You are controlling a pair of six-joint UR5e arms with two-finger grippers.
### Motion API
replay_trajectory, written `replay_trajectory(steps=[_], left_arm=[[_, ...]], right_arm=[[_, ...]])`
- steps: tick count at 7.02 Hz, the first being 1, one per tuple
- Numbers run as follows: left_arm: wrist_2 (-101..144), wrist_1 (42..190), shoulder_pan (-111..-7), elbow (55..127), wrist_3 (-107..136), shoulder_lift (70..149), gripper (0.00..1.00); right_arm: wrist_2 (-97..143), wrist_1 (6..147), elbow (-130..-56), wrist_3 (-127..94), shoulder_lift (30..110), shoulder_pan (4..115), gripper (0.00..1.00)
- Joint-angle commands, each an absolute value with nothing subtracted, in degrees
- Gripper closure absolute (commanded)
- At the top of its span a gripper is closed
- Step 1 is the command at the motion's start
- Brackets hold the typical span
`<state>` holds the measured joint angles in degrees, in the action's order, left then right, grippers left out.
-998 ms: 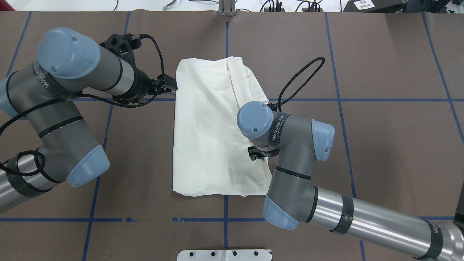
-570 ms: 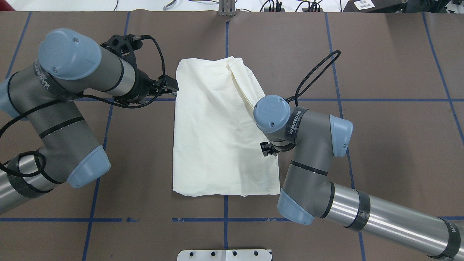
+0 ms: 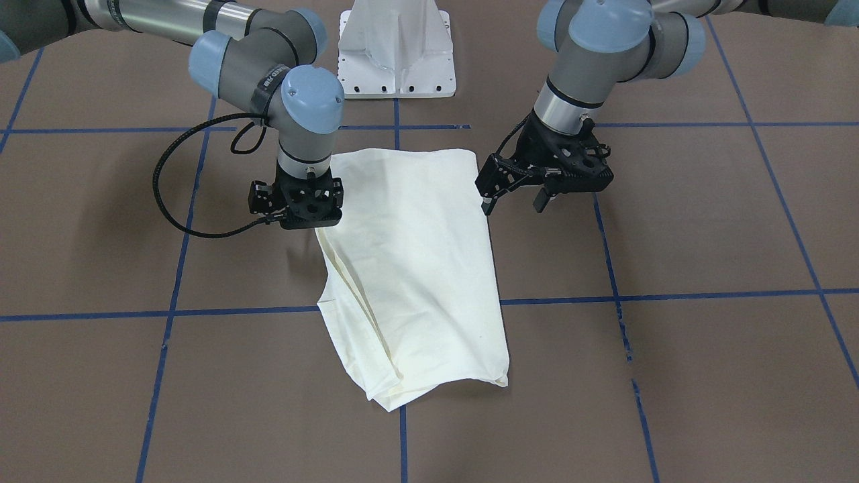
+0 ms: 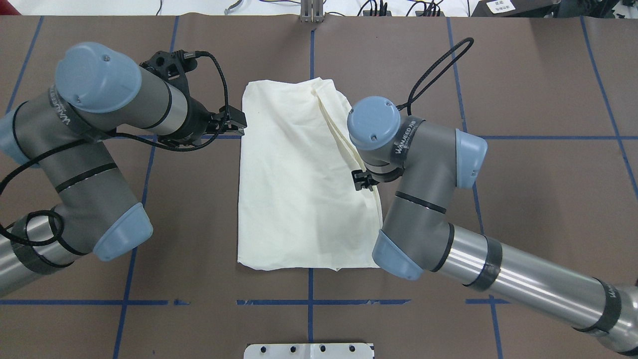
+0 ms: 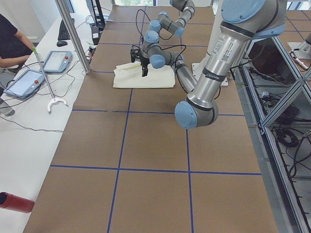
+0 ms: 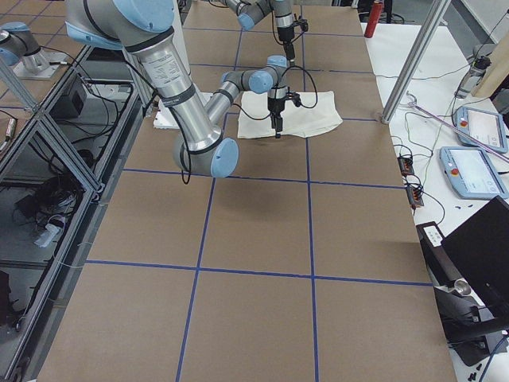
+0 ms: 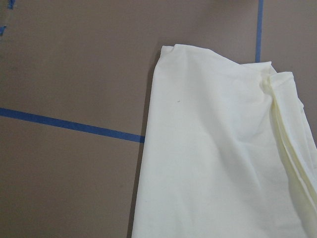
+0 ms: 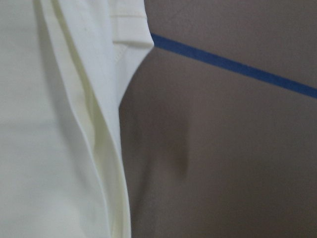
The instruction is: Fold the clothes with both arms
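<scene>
Currently left pincer (image 3: pixel 512 204) hangs wide open, empty, just beside the left edge of the shirt (image 4: pixel 294 189), likely staged to pinch it. Shirt lies plain side up on the table (image 4: pixel 523 199), folded into a long narrow panel. Right pincer (image 4: pixel 361 179) points down over the layered right edge; not gripping cloth, but whether open or closed, cannot tell.

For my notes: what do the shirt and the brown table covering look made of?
The shirt: soft fabric, likely cotton knit, matte cream; it creases and lies in layered folds, with a stitched hem. The table covering: seemingly matte brown paper or card, flat, no sheen; exact material unclear.
</scene>
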<state>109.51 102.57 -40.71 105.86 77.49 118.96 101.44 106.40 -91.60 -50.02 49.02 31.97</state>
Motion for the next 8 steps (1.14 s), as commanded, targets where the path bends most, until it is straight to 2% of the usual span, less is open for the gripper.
replay_trajectory(steps=[1, 2, 4, 8], left_arm=[[109.7, 102.4, -40.8, 106.2, 76.8, 118.9, 0.00], [109.8, 102.3, -41.0, 106.4, 76.6, 118.9, 0.00], [109.8, 102.3, -41.1, 106.5, 74.6, 118.1, 0.00], [109.7, 102.5, -41.0, 106.5, 74.2, 117.7, 0.00]], right_arm=[[101.6, 98.7, -78.9, -48.7, 41.5, 34.5, 0.00], [101.6, 95.2, -72.8, -48.3, 38.6, 35.3, 0.00], [101.5, 92.0, -66.1, -48.4, 35.3, 35.4, 0.00], [101.4, 91.4, -64.3, -47.0, 35.4, 36.8, 0.00]])
